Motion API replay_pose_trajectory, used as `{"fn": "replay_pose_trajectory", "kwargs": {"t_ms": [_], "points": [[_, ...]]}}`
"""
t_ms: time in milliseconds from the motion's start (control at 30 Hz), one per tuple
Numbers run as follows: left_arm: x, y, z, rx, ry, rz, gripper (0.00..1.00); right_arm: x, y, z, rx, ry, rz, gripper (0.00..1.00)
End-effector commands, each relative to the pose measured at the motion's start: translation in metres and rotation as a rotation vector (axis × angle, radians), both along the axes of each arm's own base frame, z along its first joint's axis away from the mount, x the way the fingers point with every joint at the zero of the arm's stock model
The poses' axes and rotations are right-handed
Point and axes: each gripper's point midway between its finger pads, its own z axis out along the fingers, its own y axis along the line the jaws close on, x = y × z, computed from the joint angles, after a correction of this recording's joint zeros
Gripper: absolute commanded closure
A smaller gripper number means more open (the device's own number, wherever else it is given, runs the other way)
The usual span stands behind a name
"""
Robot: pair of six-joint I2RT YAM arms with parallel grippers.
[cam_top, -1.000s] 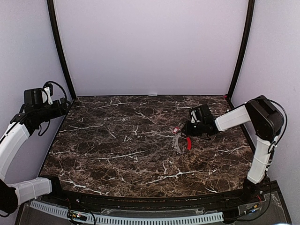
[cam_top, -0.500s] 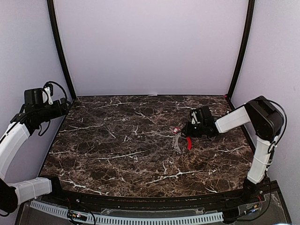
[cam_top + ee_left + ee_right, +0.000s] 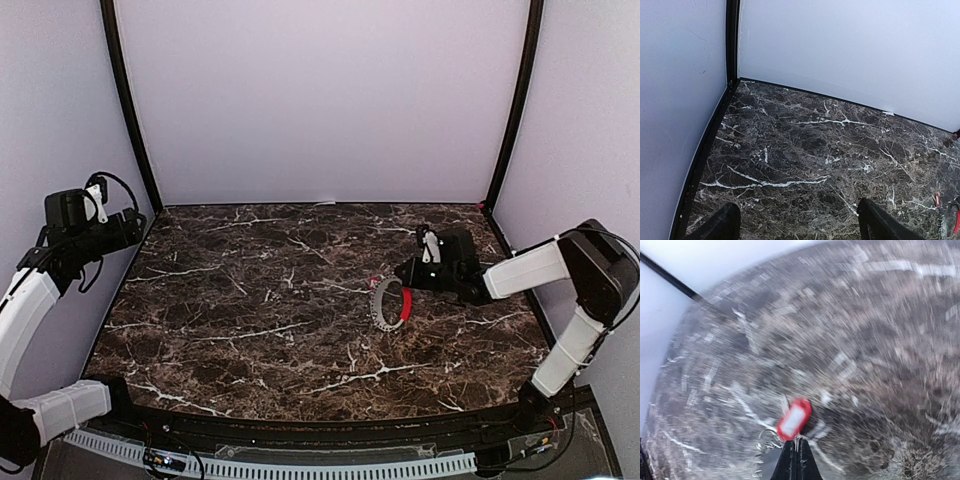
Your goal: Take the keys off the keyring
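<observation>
Brown marble with white lines covers the table (image 3: 240, 330). The keyring (image 3: 377, 301) lies right of the middle of the table. It is a thin grey ring with a curved red sleeve (image 3: 406, 300) on its right side. The little red key (image 3: 375, 281) sits just beside the top of the ring.

The right gripper (image 3: 403, 277) reaches in from the right, low over the ring. In the blurry right wrist view its two fingers (image 3: 790, 462) are squeezed tight together. Their tips are right at the red key. It is too blurry to tell if they pinch anything.

The left gripper (image 3: 797, 206) is far away by the left wall, high above the table. Its fingers (image 3: 722, 225) are spread wide and hold nothing.
</observation>
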Motion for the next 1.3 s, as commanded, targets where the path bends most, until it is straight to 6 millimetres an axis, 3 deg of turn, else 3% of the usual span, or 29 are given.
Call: {"fn": "replay_pose_trajectory", "kwargs": {"t_ms": [0, 167, 300, 567, 900, 1033, 1167, 1267], "points": [[-0.011, -0.007, 0.020, 0.017, -0.105, -0.049, 0.16, -0.009, 0.021, 0.088, 0.107, -0.298, 0.144, 1.00], [-0.017, -0.045, 0.031, -0.121, -0.166, -0.233, 0.23, -0.049, 0.035, 0.134, 0.167, -0.443, 0.310, 1.00], [-0.029, -0.092, 0.032, -0.287, -0.187, -0.416, 0.29, -0.082, 0.048, 0.173, 0.210, -0.541, 0.451, 1.00], [-0.059, -0.185, 0.029, -0.364, -0.190, -0.681, 0.31, -0.128, 0.069, 0.231, 0.272, -0.635, 0.606, 1.00], [-0.120, -0.329, 0.039, -0.350, -0.256, -1.147, 0.35, -0.175, 0.094, 0.270, 0.393, -0.708, 0.731, 1.00], [-0.122, -0.356, 0.039, -0.327, -0.272, -1.208, 0.35, -0.193, 0.107, 0.280, 0.428, -0.723, 0.813, 1.00], [-0.123, -0.358, 0.046, -0.328, -0.334, -1.228, 0.28, -0.213, 0.116, 0.291, 0.467, -0.730, 0.911, 1.00], [-0.138, -0.361, 0.057, -0.344, -0.386, -1.305, 0.22, -0.229, 0.121, 0.295, 0.491, -0.727, 0.987, 1.00]]}}
